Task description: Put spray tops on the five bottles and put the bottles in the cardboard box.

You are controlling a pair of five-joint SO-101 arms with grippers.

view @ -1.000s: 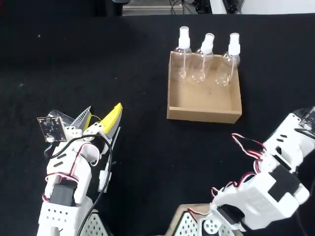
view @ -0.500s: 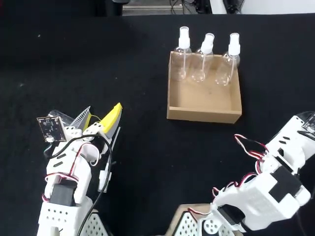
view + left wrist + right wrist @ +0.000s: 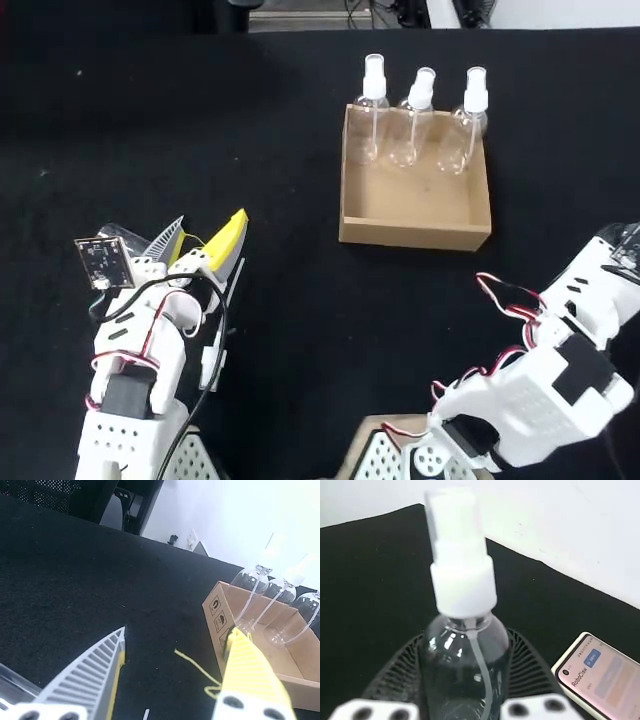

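Observation:
The cardboard box [image 3: 414, 236] sits at the table's far middle. Three clear bottles [image 3: 413, 125] with white spray tops stand in a row along its far wall. In the right wrist view, my right gripper [image 3: 466, 642] is shut on another clear bottle [image 3: 461, 587], upright, with a white spray top on its neck. The right arm [image 3: 560, 350] lies at the near right, its gripper end at the table's right edge. At the near left, my left gripper [image 3: 211, 220] stands open and holds nothing. Its grey and yellow fingers [image 3: 247, 667] point toward the far edge, left of the box [image 3: 217, 617].
A phone [image 3: 600, 675] with a lit screen lies on the black cloth near the right gripper. The black table [image 3: 250, 110] stretches bare between the left arm and the box. Cables and a chair base sit beyond the far edge.
The right arm has shifted slightly. The left arm and the three boxed bottles have not moved.

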